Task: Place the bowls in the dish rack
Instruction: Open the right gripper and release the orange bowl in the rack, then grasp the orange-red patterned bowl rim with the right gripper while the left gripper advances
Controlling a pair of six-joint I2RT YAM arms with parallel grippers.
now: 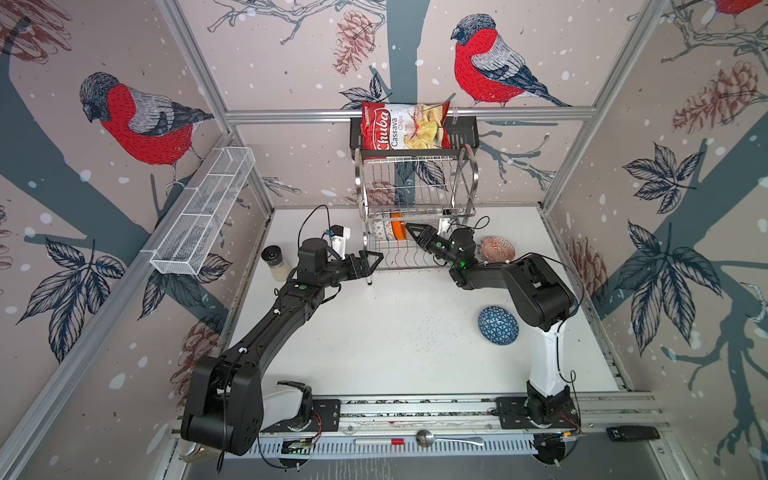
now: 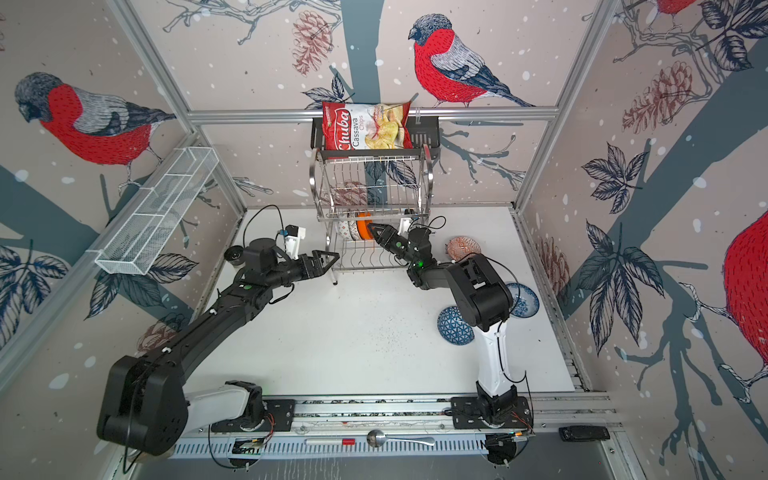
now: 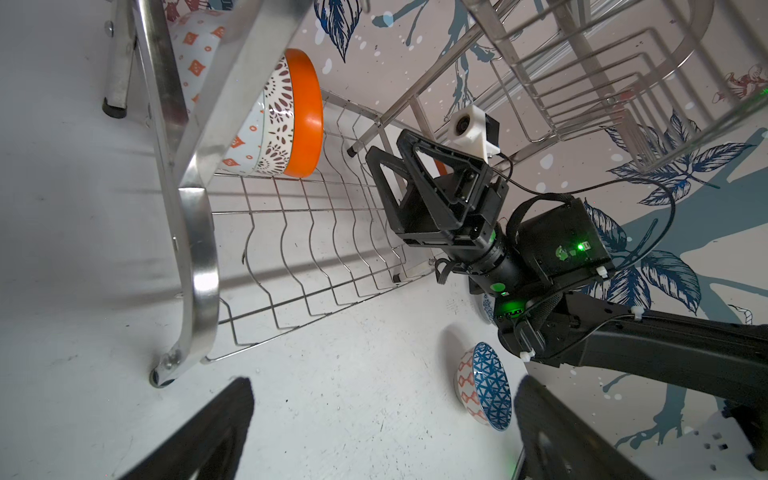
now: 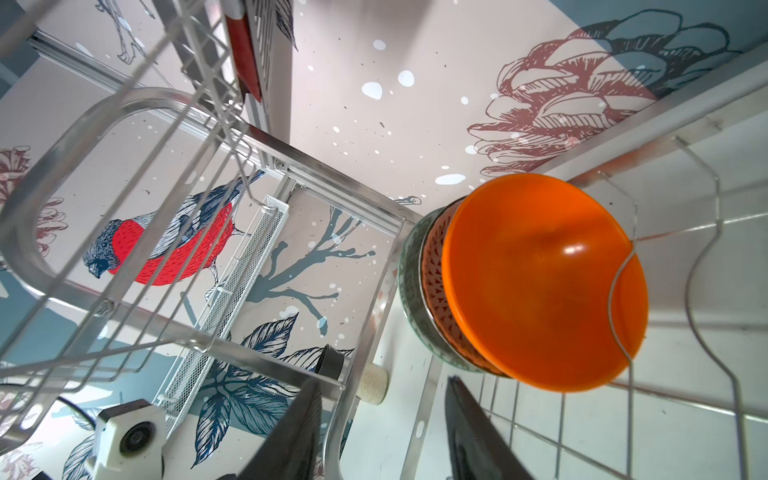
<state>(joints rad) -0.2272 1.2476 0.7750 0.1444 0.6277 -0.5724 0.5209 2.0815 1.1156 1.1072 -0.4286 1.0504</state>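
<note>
The dish rack (image 2: pixel 370 187) stands at the back edge of the surface (image 2: pixel 353 345), with an orange bowl (image 2: pixel 363 227) and patterned bowls (image 2: pixel 347 229) on edge in its lower tier. The right hand (image 2: pixel 372 228) has its tip just beside the orange bowl; the left hand (image 2: pixel 332 262), spread wide, is at the rack's front left leg. A red-orange bowl (image 2: pixel 463 248), a blue-triangle bowl (image 2: pixel 454 332) and a blue-floral bowl (image 2: pixel 526 301) lie along the surface's right side.

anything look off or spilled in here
Dark specks are scattered on the table near the blue-triangle bowl, which stands upright. A spoon sits on the front frame, off the table. Bowls in the dish rack stand neatly on edge.
</note>
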